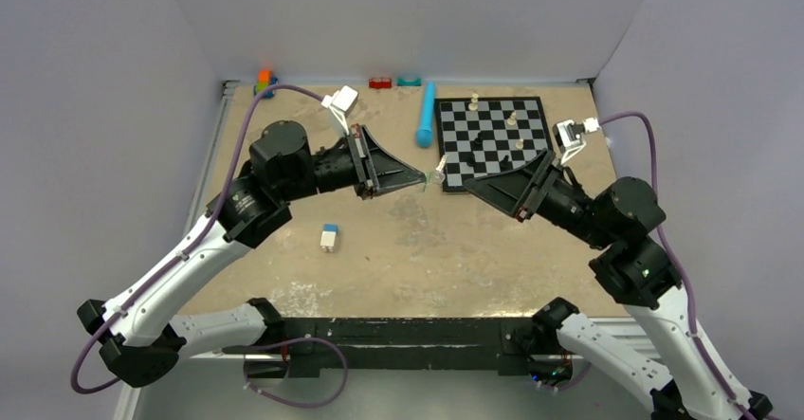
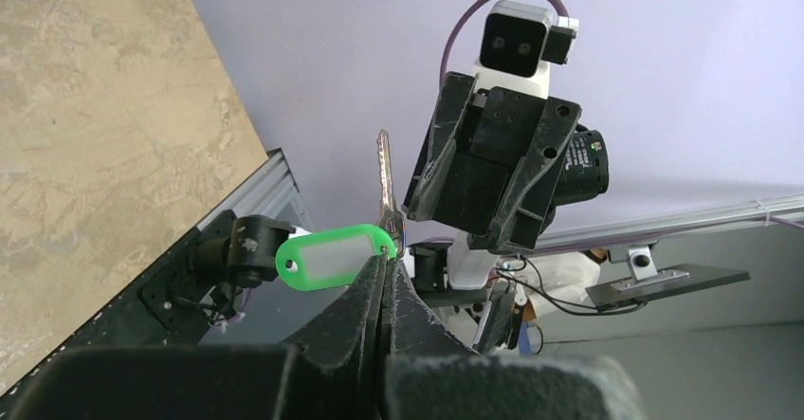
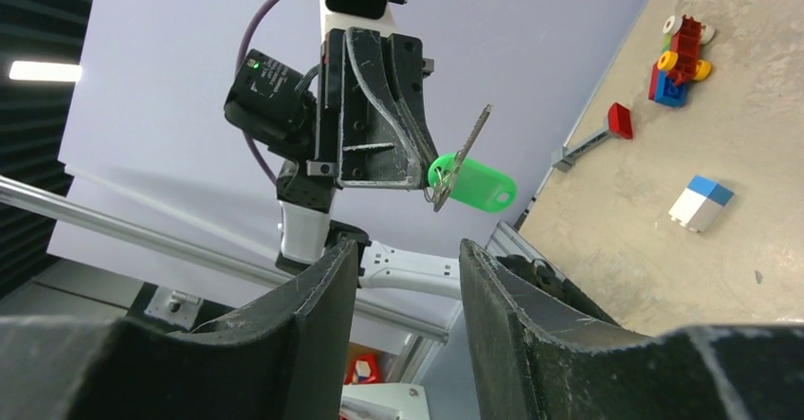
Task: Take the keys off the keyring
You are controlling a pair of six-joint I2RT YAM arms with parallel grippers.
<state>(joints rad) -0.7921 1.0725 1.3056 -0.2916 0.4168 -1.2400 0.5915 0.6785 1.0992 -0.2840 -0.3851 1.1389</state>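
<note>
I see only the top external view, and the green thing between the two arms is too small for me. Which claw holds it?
Observer: The left claw is shut on the keys, at the ring end of the green tag.
Operator: Is the right claw shut on them too?
Observer: No. The right claw is open, and in its wrist view the keys are in the air in front of it, not touching it.
Operator: How does the metal key lie?
Observer: In the left wrist view the silver key stands up from the ring, and the tag sticks out to the side.
</note>
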